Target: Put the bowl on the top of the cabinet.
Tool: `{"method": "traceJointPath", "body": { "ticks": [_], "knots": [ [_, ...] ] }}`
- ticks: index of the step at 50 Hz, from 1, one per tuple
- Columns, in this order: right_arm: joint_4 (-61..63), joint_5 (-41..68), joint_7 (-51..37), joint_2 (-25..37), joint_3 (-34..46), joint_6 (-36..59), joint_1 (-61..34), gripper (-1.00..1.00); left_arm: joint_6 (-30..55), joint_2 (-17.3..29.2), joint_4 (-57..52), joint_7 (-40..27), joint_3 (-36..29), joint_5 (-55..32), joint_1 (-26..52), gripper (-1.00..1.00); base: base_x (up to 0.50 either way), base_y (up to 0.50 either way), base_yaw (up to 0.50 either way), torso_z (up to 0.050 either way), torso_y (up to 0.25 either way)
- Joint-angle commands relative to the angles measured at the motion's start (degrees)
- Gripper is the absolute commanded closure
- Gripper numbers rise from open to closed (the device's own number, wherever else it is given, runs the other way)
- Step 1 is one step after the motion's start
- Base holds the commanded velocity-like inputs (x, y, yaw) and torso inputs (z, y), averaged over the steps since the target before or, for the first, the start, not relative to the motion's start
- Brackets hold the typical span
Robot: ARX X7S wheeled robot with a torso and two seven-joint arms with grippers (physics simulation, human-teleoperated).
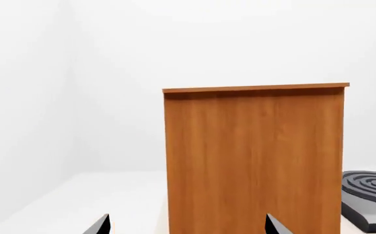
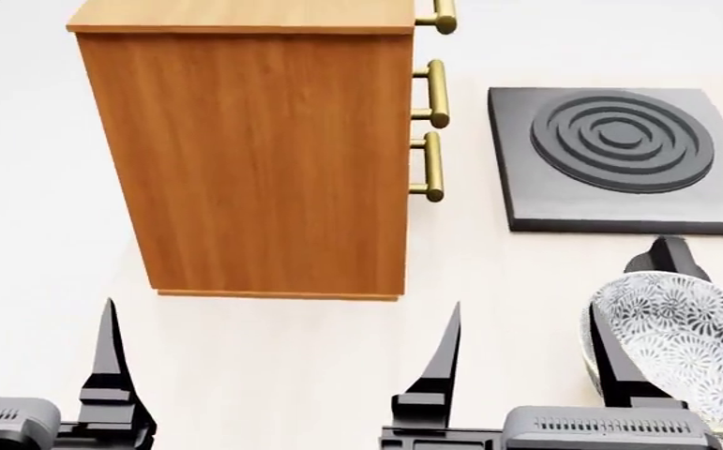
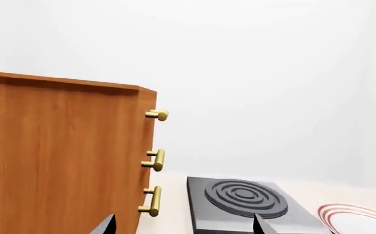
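The patterned bowl (image 2: 686, 342) sits near the front right corner of the pale table (image 2: 274, 366), beside the right gripper (image 2: 530, 352), whose fingers stand wide apart and hold nothing. The left gripper (image 2: 36, 347), at the front left edge, is likewise spread wide and empty. The orange-brown cabinet (image 2: 267, 155) stands toward the back of the table, its brass handles (image 2: 432, 94) facing a dark grey burner plate (image 2: 624, 155) near the right edge. A red-rimmed plate (image 3: 360, 217) shows in the right wrist view.
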State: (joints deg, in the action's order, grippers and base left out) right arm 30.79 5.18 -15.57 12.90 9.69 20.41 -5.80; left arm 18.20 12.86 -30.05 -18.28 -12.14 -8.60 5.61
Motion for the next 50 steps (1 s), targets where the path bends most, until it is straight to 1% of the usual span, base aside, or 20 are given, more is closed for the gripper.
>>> {"method": "traceJointPath", "body": {
  "ticks": [1, 5, 14, 36, 50],
  "knots": [
    [-0.6, -0.6, -1.0, 0.2, 0.3, -0.6, -0.1, -1.00, -0.3, 0.3, 0.3, -0.4, -0.3, -0.2, 0.1, -1.00, 0.08, 0.00, 0.00, 0.000, 0.000],
    [-0.5, -1.2, -1.5, 0.5, 0.5, -1.7, 0.2, -1.00, -0.3, 0.4, 0.2, -0.5, -0.4, -0.4, 0.1, -1.00, 0.00, 0.00, 0.00, 0.000, 0.000],
    [0.0, -0.2, -1.0, 0.8, 0.9, -0.7, 0.2, -1.00, -0.4, 0.7, 0.1, -0.8, -0.5, -0.5, -0.1, -1.00, 0.03, 0.00, 0.00, 0.000, 0.000],
    [-1.0, -0.2, -2.5, 1.0, 0.8, -2.2, 0.1, -1.00, -0.7, 1.3, 0.3, -1.4, -1.3, -0.8, 0.1, -1.00, 0.49, 0.00, 0.00, 0.000, 0.000],
    [-0.9, -0.8, -3.1, 1.5, 1.6, -2.8, 0.4, -1.00, -0.9, 1.5, 0.6, -1.8, -1.5, -1.2, 0.3, -1.00, 0.01, 0.00, 0.00, 0.000, 0.001]
  ]
}}
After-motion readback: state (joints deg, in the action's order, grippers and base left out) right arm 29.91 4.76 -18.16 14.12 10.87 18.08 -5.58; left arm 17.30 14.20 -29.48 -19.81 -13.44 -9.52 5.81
